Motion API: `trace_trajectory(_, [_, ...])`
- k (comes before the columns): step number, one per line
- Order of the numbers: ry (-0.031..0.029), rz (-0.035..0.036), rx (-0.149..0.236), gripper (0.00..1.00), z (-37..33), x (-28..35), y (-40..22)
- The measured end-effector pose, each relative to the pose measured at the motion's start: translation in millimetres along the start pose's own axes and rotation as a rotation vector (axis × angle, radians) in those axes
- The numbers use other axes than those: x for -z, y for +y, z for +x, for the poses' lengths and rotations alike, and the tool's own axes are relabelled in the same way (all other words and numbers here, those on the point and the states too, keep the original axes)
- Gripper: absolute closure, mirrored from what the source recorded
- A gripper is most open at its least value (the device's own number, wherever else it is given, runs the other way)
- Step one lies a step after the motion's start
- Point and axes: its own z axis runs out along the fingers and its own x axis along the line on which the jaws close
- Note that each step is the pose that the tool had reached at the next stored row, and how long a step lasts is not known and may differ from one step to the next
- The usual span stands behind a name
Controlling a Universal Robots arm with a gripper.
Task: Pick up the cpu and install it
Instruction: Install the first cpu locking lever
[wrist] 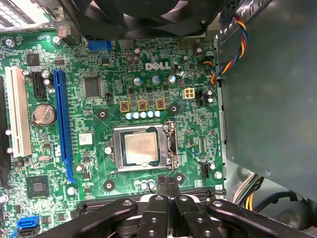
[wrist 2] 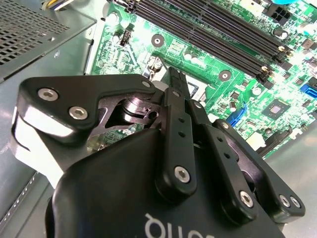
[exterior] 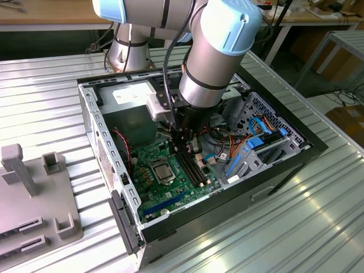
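Exterior view, left to right. Grey plastic fixture tray (exterior: 34, 193) with upright posts sits on the ribbed metal worktop (exterior: 45, 96) at the exterior view's left; its slots look bare, no chip visible there. Next, the open black-and-silver desktop computer case (exterior: 108, 153), lying on its side. Inside it: green motherboard (exterior: 170, 182), grey power supply box (exterior: 128, 99) at the far end, blue and orange cables (exterior: 250, 142) and a drive cage toward the exterior view's right.

The cpu (exterior: 161, 170), a small flat square chip with a silver-grey metal top, lies in the metal-framed socket (wrist: 114, 148) on the motherboard; in the first wrist view the cpu (wrist: 141, 148) sits flat and square within the frame, the lever along one side. Judging by that, placement looks done; whether the frame is latched I cannot tell.

The black gripper (wrist: 167, 184) hangs just above the board, beside the socket near the black memory slots (wrist 2: 208, 29), apart from the chip. Jaws are closed together, holding nothing, fingertips meeting in both wrist views (wrist 2: 174, 79).
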Motion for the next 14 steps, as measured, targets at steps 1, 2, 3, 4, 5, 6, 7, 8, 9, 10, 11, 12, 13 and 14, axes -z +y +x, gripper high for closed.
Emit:
trace_trajectory(1, [0.001,0.0,0.0,0.89,0.9,-0.2,0.0])
trace_trajectory(2, [0.003,0.0001,0.001,0.89,1.4,-0.5,0.0])
trace_trajectory(3, [0.0044,0.0,0.002,0.89,2.1,-1.0,-0.1])
trace_trajectory(4, [0.0047,0.0001,0.003,0.89,2.5,-1.7,-0.2])
trace_trajectory(5, [0.0052,0.0,0.004,0.89,3.1,-2.4,-0.2])
trace_trajectory(6, [0.0054,-0.0002,0.006,0.89,3.9,-3.1,-0.3])
trace_trajectory(7, [0.0055,-0.0002,0.008,0.89,5.3,-4.0,-0.5])
trace_trajectory(8, [0.0056,-0.0002,0.01,0.89,6.8,-4.8,-0.5])
trace_trajectory(9, [0.0056,-0.0004,0.012,0.89,8.1,-5.3,-0.6])
trace_trajectory(10, [0.0056,-0.0004,0.013,0.89,9.8,-5.7,-0.7])
trace_trajectory(11, [0.0057,-0.0005,0.015,0.89,11.6,-6.1,-0.8])
trace_trajectory(12, [0.0057,-0.0005,0.016,0.89,13.5,-6.4,-0.9])
trace_trajectory(13, [0.0059,-0.0007,0.018,0.89,17.2,-7.1,-1.1])
trace_trajectory(14, [0.006,-0.0007,0.018,0.89,19.6,-8.0,-1.3])
